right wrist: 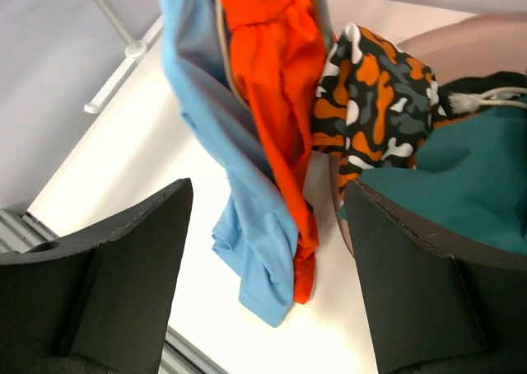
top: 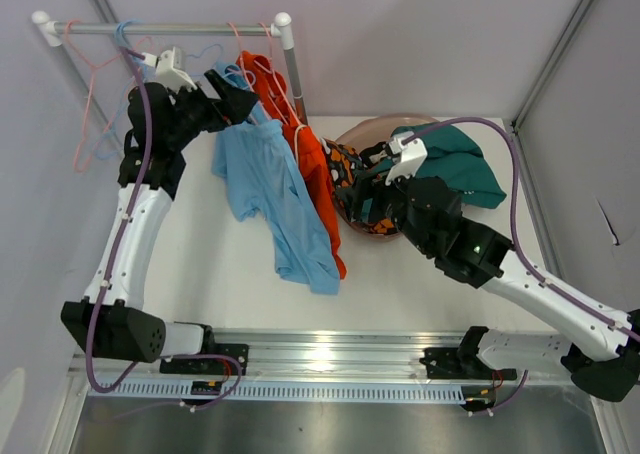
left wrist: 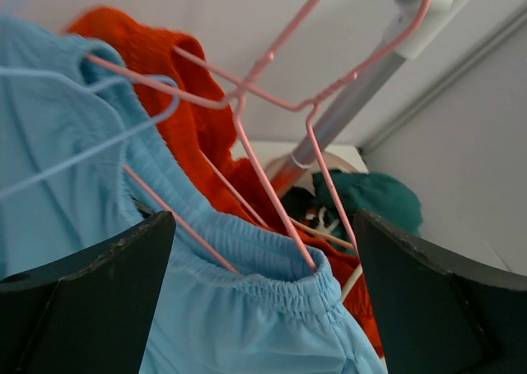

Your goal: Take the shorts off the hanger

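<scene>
The light blue shorts (top: 265, 179) hang by the waistband (left wrist: 272, 283) on a pink hanger (left wrist: 268, 176) from the rail (top: 170, 29). The orange shorts (top: 308, 159) hang right behind them. My left gripper (top: 243, 99) is open, with its jaws either side of the light blue waistband, not closed on it. My right gripper (top: 362, 186) is open and empty, over the near left rim of a bowl (top: 375, 126). The bowl holds the patterned shorts (right wrist: 375, 86) and the teal shorts (top: 460, 164). The plain black shorts do not show clearly.
Empty pink and blue hangers (top: 95, 124) hang at the rail's left end. The rack's upright post (top: 293, 69) stands just behind the orange shorts. Metal frame posts and walls close in the table on both sides.
</scene>
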